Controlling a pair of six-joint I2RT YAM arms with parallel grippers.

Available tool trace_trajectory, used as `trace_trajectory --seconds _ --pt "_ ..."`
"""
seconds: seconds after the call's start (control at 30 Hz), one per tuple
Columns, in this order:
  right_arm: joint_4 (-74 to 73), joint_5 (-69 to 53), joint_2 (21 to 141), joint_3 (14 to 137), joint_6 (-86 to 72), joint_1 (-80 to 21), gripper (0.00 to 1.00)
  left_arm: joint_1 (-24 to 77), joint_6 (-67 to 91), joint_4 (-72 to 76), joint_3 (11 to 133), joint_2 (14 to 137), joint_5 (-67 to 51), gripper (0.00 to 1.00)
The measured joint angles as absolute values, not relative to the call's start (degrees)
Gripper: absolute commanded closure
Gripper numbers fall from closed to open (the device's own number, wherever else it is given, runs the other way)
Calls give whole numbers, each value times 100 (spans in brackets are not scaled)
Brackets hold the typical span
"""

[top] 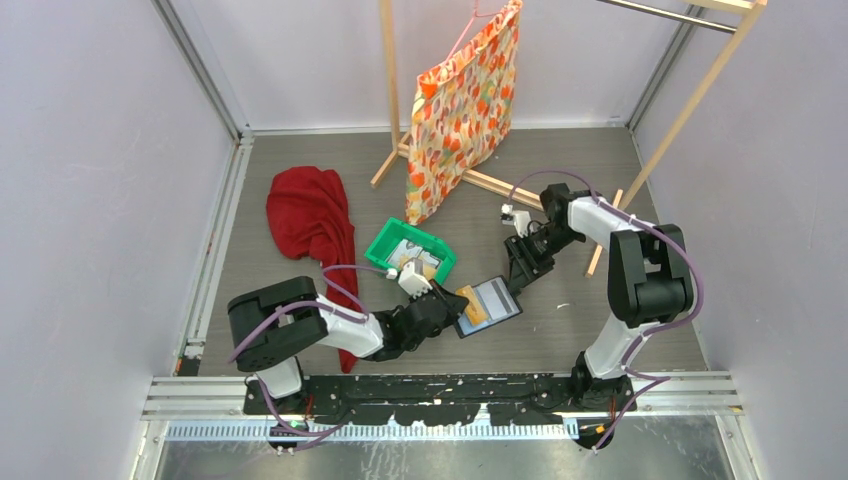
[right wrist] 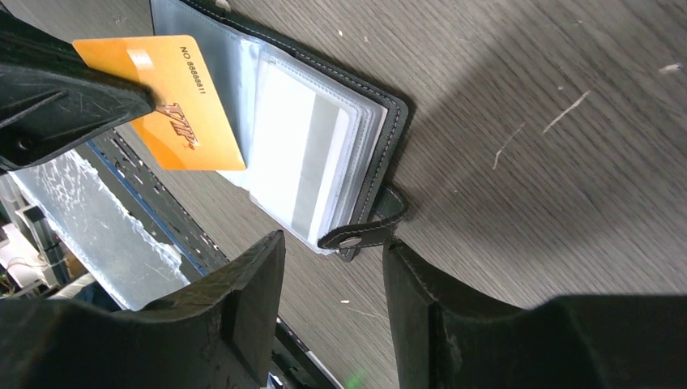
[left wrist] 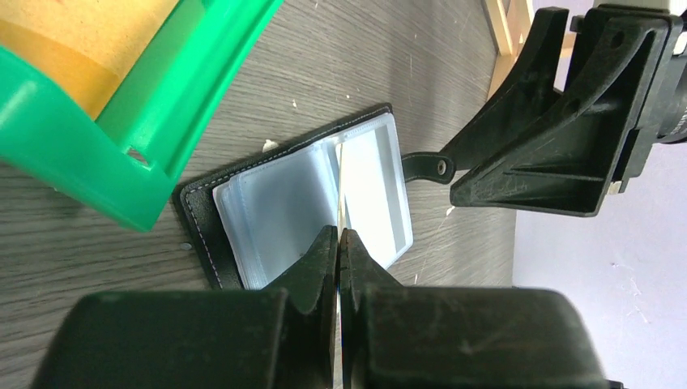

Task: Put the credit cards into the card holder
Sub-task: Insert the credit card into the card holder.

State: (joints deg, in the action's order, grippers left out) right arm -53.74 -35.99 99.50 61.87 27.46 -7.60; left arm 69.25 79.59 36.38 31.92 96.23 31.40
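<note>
The top view looks down from above the near edge over the whole tabletop (top: 300, 160). Both wrist views sit close over its near middle — sharing the card holder (left wrist: 292, 203) from opposite sides.

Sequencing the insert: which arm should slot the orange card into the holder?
Left: the left gripper is shut on the orange card over the open card holder; right gripper stands open, empty, beside the snap tab.
</note>
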Motion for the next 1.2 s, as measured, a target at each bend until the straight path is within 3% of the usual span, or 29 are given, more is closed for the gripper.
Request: trace_trajectory --seconds 1.2 --pt "-5365 -3256 10256 6187 2707 -998 47 6921 8208 4270 3164 9961 3435 100"
